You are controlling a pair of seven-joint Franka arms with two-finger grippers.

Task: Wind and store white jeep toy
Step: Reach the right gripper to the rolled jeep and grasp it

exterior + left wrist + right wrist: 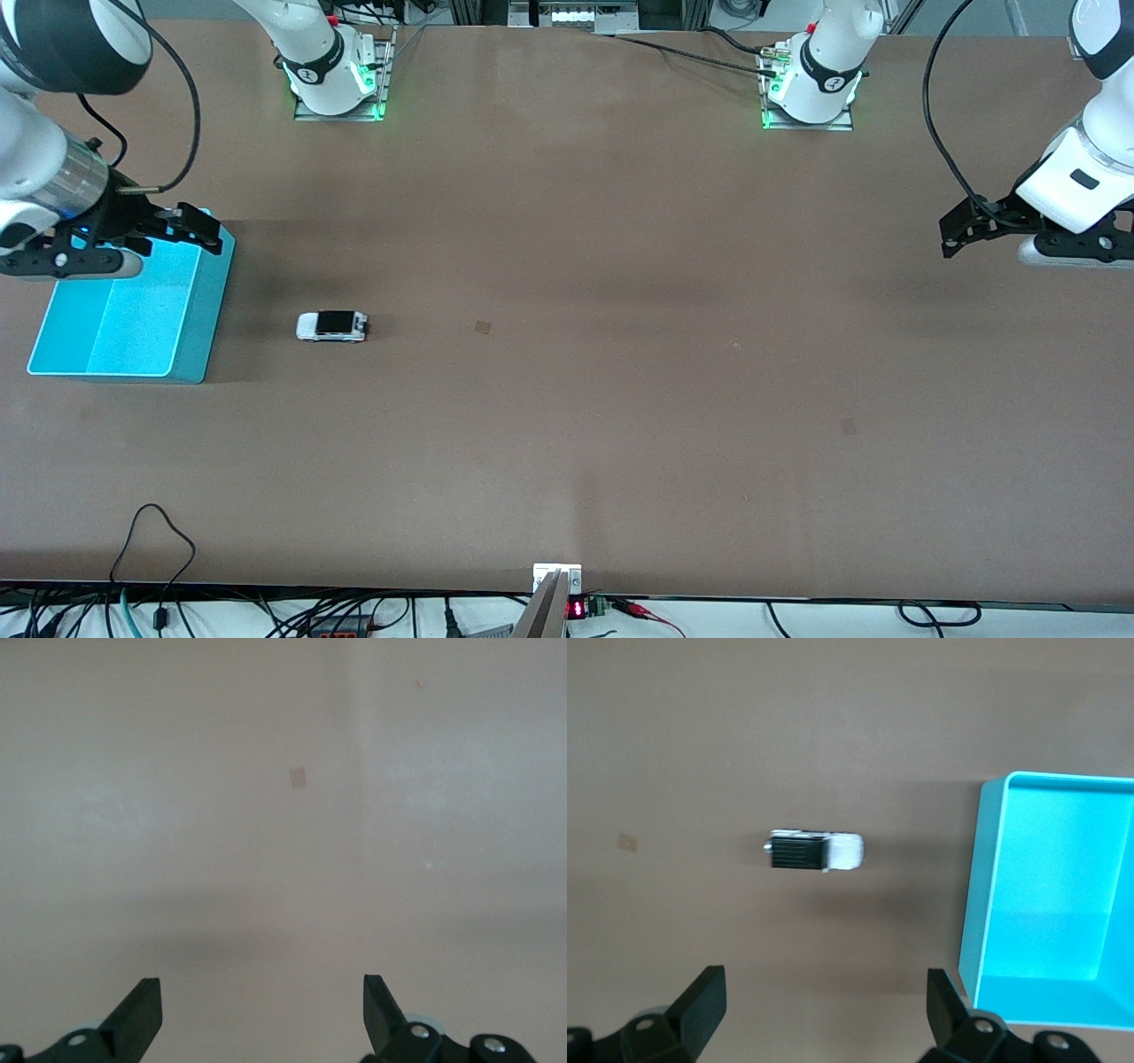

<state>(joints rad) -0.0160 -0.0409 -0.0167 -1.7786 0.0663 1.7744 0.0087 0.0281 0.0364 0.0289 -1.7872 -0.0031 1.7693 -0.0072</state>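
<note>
The white jeep toy (333, 326) stands on its wheels on the brown table, beside the cyan bin (213, 310) and apart from it, toward the right arm's end. My right gripper (199, 229) hangs open and empty over the bin's corner nearest the arm bases. The right wrist view shows its open fingers (827, 997), the jeep (815, 851) and the empty bin (973, 904). My left gripper (957, 232) waits open and empty above the bare table at the left arm's end. The left wrist view (262, 1005) shows only tabletop between its fingers.
A small tan patch (482, 328) lies on the table beside the jeep, toward the middle; it also shows in the right wrist view. Cables and a small display (576, 609) run along the table's edge nearest the camera. The arm bases (337, 80) stand along the farthest edge.
</note>
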